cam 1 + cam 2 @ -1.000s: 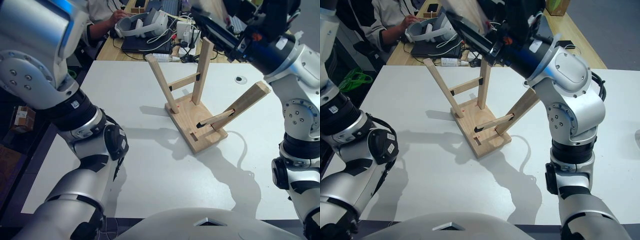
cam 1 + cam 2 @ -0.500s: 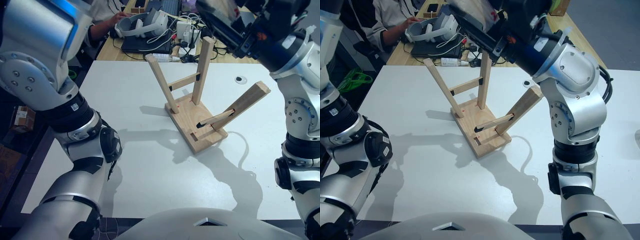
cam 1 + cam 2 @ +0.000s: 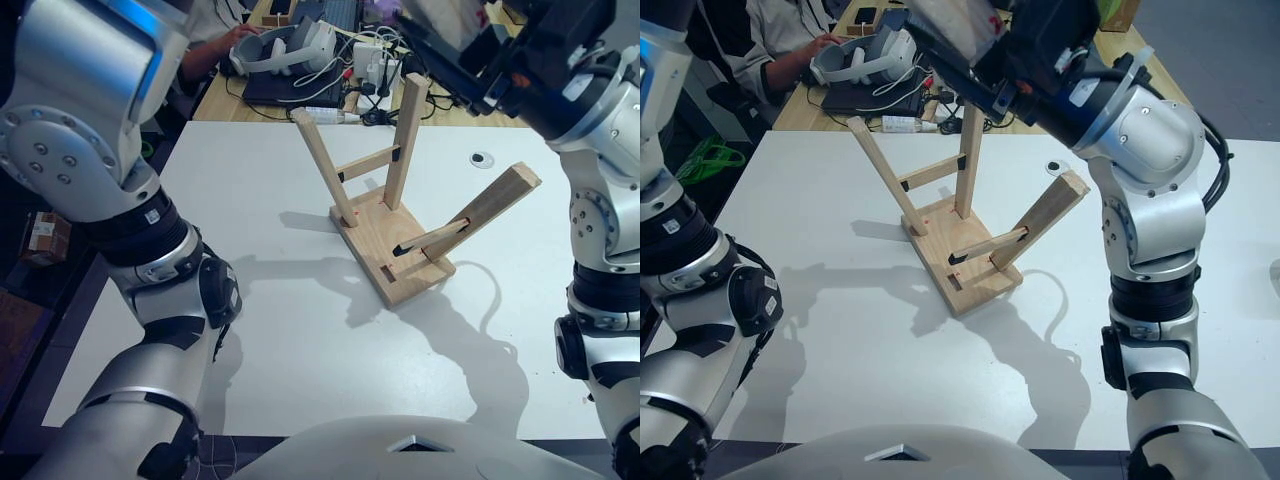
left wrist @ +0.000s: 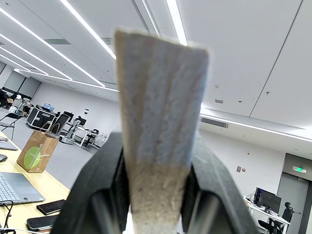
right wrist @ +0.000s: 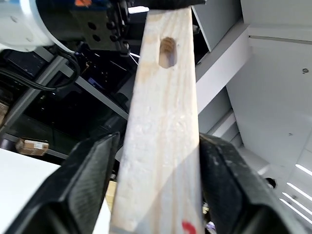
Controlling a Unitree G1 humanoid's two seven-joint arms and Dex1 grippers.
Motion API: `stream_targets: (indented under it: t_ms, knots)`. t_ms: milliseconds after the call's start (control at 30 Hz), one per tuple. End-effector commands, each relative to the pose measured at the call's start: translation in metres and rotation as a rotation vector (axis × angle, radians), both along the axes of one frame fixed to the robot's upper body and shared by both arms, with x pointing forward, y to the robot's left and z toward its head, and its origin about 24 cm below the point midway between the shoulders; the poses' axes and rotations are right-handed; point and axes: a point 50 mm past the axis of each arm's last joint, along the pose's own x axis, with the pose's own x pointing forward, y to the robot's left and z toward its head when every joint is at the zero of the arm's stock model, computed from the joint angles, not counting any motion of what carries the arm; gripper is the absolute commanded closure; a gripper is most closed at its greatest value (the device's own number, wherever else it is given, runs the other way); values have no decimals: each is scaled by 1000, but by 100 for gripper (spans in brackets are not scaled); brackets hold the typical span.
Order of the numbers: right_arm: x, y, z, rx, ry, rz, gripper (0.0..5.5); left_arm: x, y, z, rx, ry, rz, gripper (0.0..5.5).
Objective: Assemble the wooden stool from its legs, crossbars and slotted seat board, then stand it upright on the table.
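On the white bench (image 3: pixel 250 330), the stool is part-built and lies upside down, with the seat board (image 3: pixel 372 232) flat on the surface. At the far end of the board stand two legs. The left leg (image 3: pixel 322 165) leans outward and the right leg (image 3: pixel 403 140) is near upright. A crossbar (image 3: pixel 368 162) joins them. At the near end, a third leg (image 3: pixel 485 208) tilts well over toward my right. A second crossbar (image 3: pixel 430 238) runs from it down toward the board. A dark slot (image 3: pixel 387 270) shows in the board just beside that crossbar.

My right claw (image 5: pixel 158 190) is high over the far right part of the bench, well apart from the stool. Its two fingers are closed against opposite sides of a loose leg (image 5: pixel 163 122). That leg has an oval hole (image 5: pixel 167 51) in its face and a red mark (image 5: pixel 187 226) close to the grip.

My left claw (image 4: pixel 153 195) is up high, with ceiling lights behind it. Its fingers clamp a wooden piece (image 4: pixel 161 97) from both sides, and the cut end of the piece juts out past them. This wooden piece and the loose leg are one and the same part.

Beyond the bench, a desk carries a headset (image 3: pixel 285 45) and cables.
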Motion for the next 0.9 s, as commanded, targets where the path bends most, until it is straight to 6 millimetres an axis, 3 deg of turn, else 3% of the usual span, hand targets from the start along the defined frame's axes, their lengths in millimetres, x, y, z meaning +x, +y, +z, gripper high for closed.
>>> stream_targets:
  t_ms: [33,133,233,333,400,533,633,733,900]
  knots:
    - [4,-17,17,53,-3,-12,200,4,7,-1,10,11,55,449]
    - [21,-60,47,284,7,-165,148,6,26,6,-3,-2,141,449]
    - [30,-105,59,408,21,-294,126,5,43,6,52,-8,221,449]
    - [34,-150,61,553,31,-418,126,-6,54,-7,180,-34,219,449]
    - [38,-165,51,611,59,-481,126,-9,56,-27,308,-16,210,449]
    - [48,-161,6,623,192,-508,126,-4,50,-93,679,94,219,449]
    - [48,-142,-26,573,293,-475,126,3,46,-125,819,121,239,449]
    - [42,-126,-61,531,420,-441,126,8,43,-137,871,107,247,449]
    - [33,-114,-101,514,560,-444,126,2,35,-130,801,51,170,449]
